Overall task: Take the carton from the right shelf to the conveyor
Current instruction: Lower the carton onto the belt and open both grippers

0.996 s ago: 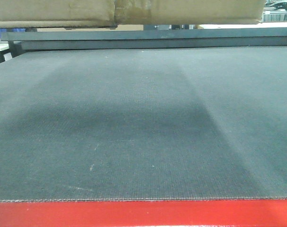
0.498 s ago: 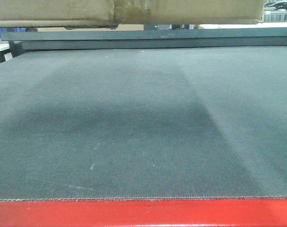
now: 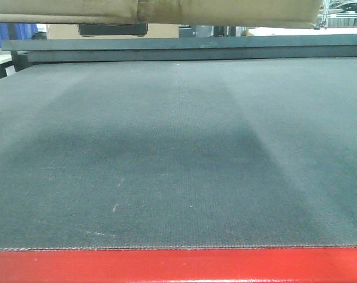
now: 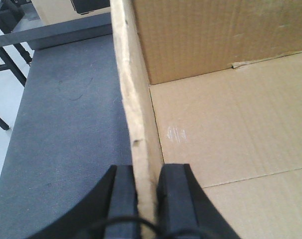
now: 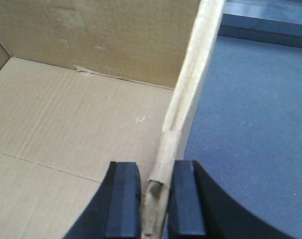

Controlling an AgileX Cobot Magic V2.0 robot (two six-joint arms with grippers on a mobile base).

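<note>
Carton (image 3: 225, 10) held over conveyor (image 3: 178, 147), not yet set down.
Left hand (image 4: 147, 175) is clenched on the carton's left wall and right hand (image 5: 156, 180) on its right wall. The carton hangs clear above the belt. Judged step: placement. Next: lower both arms evenly until the base seats, then let go. No print or label is legible.

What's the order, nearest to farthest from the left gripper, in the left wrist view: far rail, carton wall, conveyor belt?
1. Carton wall, clamped in the left gripper.
2. Conveyor belt, below, to the left.
3. Far rail, top left, beyond the belt.
</note>
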